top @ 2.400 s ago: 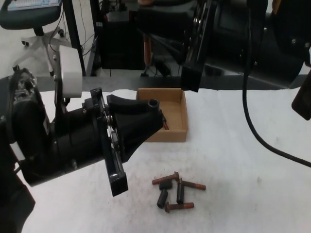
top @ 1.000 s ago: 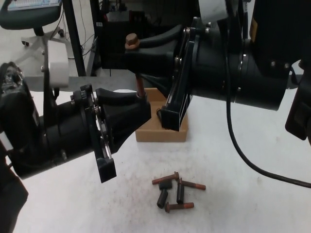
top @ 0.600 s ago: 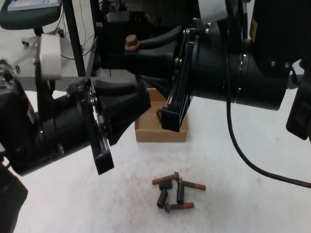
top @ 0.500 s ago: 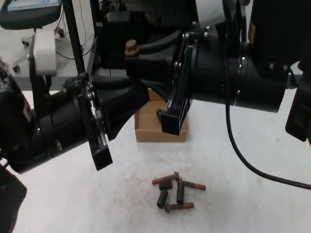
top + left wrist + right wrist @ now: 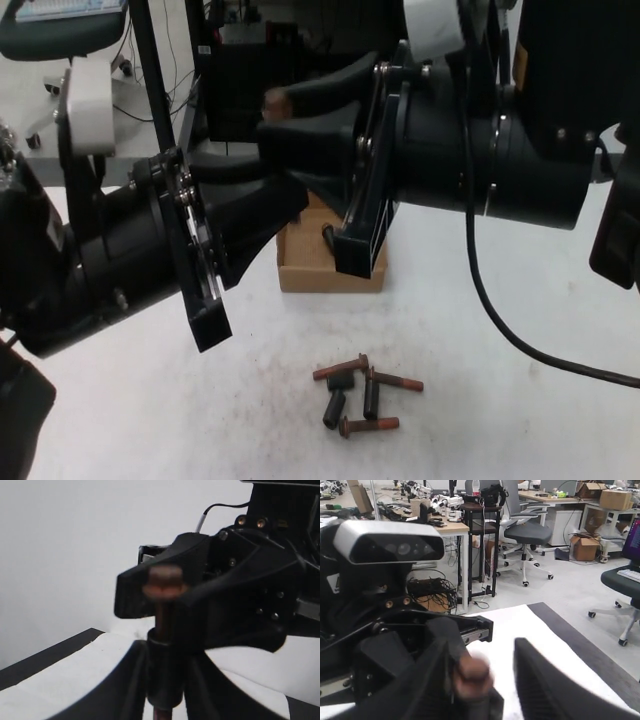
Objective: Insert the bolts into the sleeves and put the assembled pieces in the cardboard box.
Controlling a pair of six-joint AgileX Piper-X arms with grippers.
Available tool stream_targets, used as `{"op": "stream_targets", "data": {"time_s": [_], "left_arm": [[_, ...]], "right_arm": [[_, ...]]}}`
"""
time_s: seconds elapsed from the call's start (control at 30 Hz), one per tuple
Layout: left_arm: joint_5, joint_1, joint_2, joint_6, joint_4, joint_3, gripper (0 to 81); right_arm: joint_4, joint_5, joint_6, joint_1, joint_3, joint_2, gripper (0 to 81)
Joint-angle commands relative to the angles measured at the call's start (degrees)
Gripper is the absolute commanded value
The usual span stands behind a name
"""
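My left gripper [image 5: 288,192] hangs above the cardboard box [image 5: 312,272], shut on a black sleeve [image 5: 163,672]. A copper-coloured bolt [image 5: 164,582] stands upright with its shaft down in that sleeve. From the other side, my right gripper [image 5: 278,128] meets it at the bolt's head [image 5: 276,98]. In the right wrist view the bolt head [image 5: 472,672] sits between the right fingers [image 5: 540,680], close to one of them. A gap to the other finger shows they are open. On the white cloth, loose bolts [image 5: 368,425] and black sleeves [image 5: 334,408] lie in a small heap.
The box stands at the middle of the bench, partly hidden behind both arms, with a dark piece [image 5: 328,234] inside. A black cable [image 5: 500,320] hangs across the right side. The cloth [image 5: 500,420] in front of and to the right of the heap is bare.
The right arm came down from the back with the bolt and met the left gripper, which rose with the sleeve. In the last half second the bolt head blurred and barely shifted.
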Motion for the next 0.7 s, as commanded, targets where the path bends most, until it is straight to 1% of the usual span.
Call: {"op": "stream_targets", "data": {"time_s": [0.0,0.17,0.23,0.37,0.47,0.67], "left_arm": [[-0.15,0.11,-0.21,-0.34,-1.91,-0.38,0.3],[-0.15,0.11,-0.21,-0.34,-1.91,-0.38,0.3],[-0.15,0.11,-0.21,-0.08,-1.86,-0.38,0.3],[-0.15,0.11,-0.21,1.05,0.62,-0.38,0.3],[-0.05,0.11,-0.21,1.25,3.07,-0.38,0.3],[-0.37,0.11,-0.21,3.79,3.56,-0.38,0.3]], "right_arm": [[0.71,3.33,-0.54,-0.12,-0.20,-0.09,52.0],[0.01,6.56,-0.54,-0.12,-0.36,-0.09,51.8],[-0.85,8.41,-0.54,-0.12,-0.35,-0.32,48.7],[-5.32,10.02,-0.54,-0.12,-0.35,-1.54,36.9],[-9.10,10.00,-0.54,-0.12,-0.35,-2.76,26.3],[-10.25,10.00,-0.54,-0.12,-0.35,-3.87,7.8]]}}
